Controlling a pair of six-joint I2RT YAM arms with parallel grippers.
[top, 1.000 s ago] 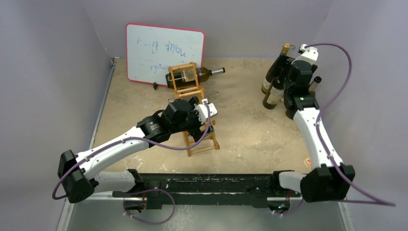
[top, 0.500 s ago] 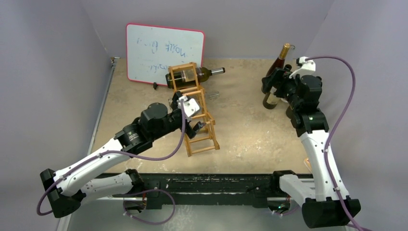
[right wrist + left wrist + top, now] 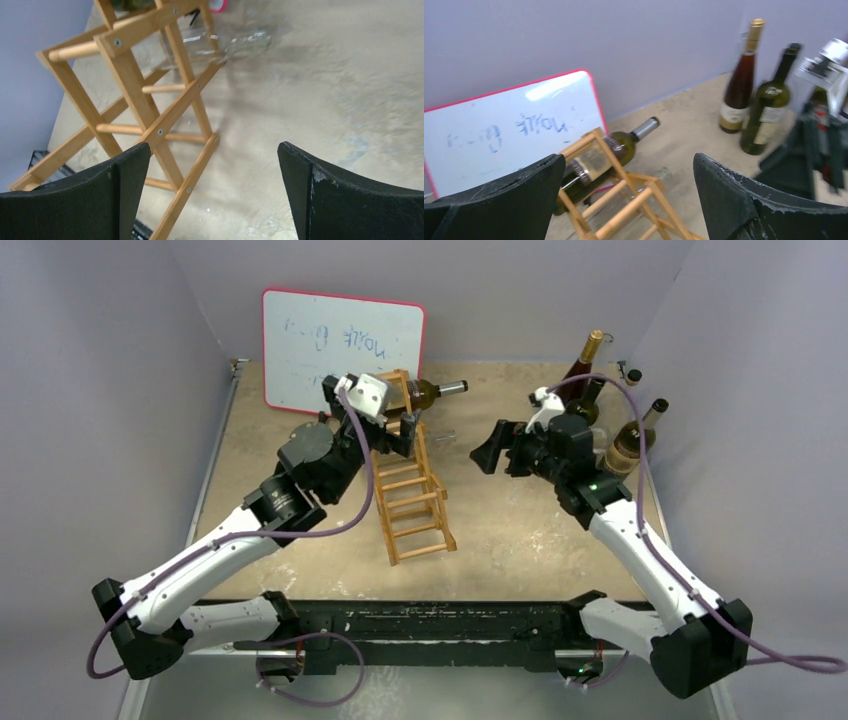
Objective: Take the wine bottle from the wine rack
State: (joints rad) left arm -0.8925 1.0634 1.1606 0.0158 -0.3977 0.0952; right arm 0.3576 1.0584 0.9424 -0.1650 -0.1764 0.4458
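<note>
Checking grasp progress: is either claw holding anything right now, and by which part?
Nothing is held. The left claw and right claw are open and empty; the wine bottle lies in the wine rack.

Plain lavender walls (image 3: 100,390) on three sides — mottled tan tabletop (image 3: 500,525), red-edged whiteboard (image 3: 330,360) at back

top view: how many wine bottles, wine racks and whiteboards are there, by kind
wine bottles: 5 (rack bottle lying down; gold-topped bottle, two black-capped bottles and tan-labelled bottle standing at the right)
wine rack: 1
whiteboard: 1
total: 7
</note>
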